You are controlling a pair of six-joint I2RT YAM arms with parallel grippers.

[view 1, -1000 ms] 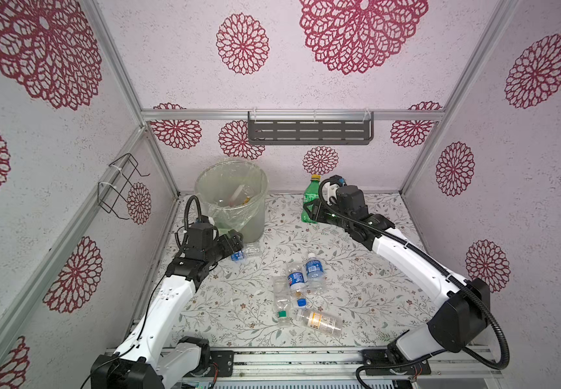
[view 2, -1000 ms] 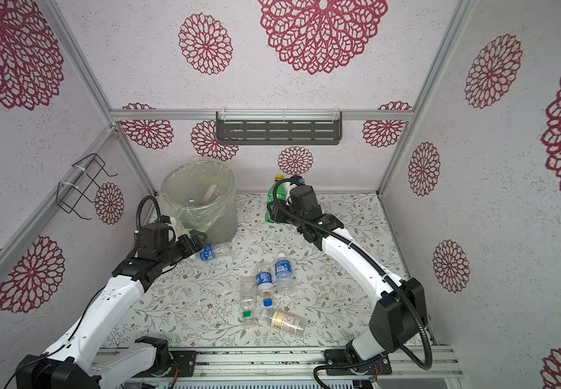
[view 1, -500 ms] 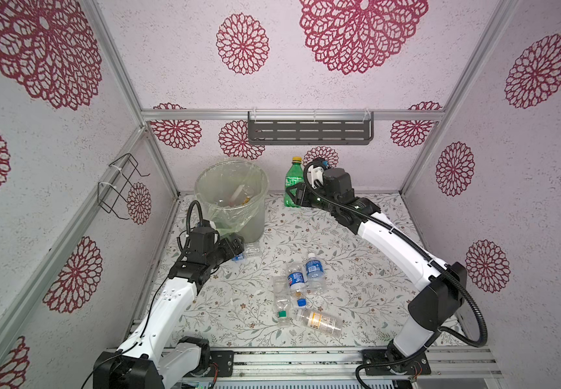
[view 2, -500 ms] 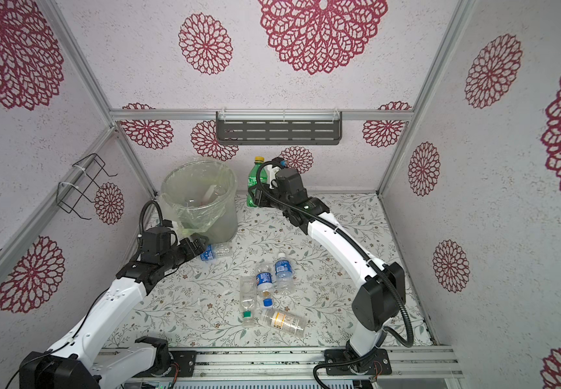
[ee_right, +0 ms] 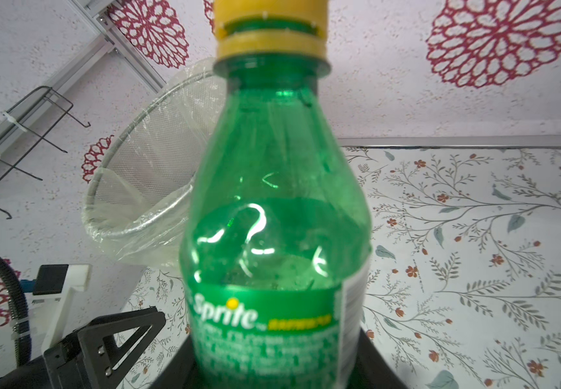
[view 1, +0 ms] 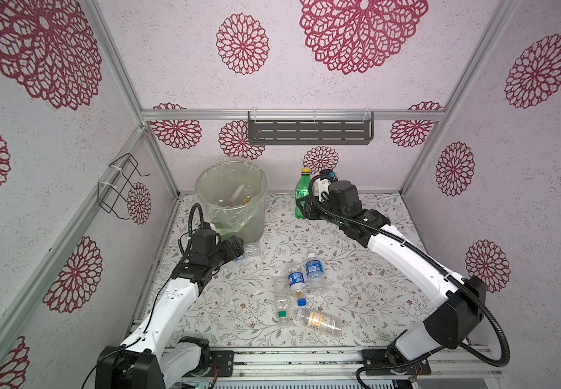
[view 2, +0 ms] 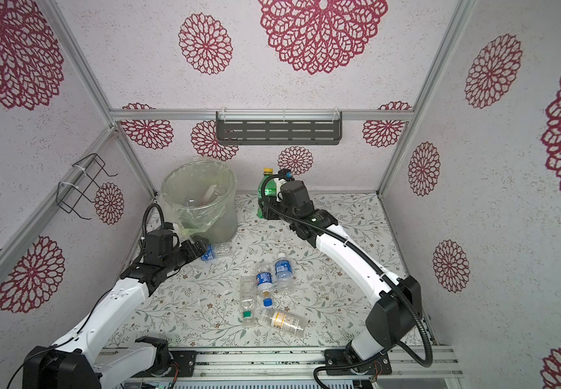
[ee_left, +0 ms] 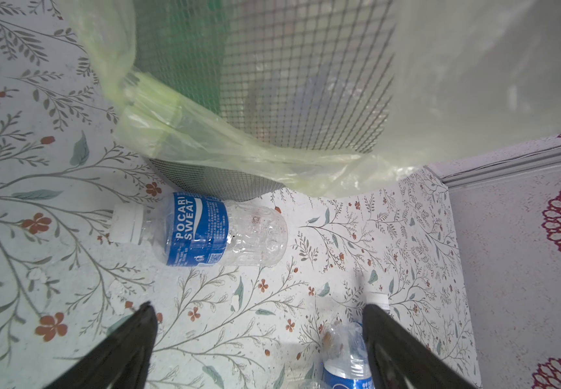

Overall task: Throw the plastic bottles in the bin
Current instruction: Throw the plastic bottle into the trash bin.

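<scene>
At 3 o'clock of the bin (view 1: 256, 220), Sprite bottle (view 1: 301, 193): upright, clamped by right gripper (view 1: 304, 211).
Left gripper (ee_left: 257, 305): spread wide, empty.
Pocari Sweat bottle (ee_left: 201, 234): lying at bin's 6 o'clock, beside its base.

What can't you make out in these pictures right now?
Bin contents: both top views, blurred by the crinkled liner; count unclear.
Right fingers: right wrist view, largely hidden behind the Sprite bottle.
Blue-labelled bottle: left wrist view, cut off by the edge and a left finger.
</scene>
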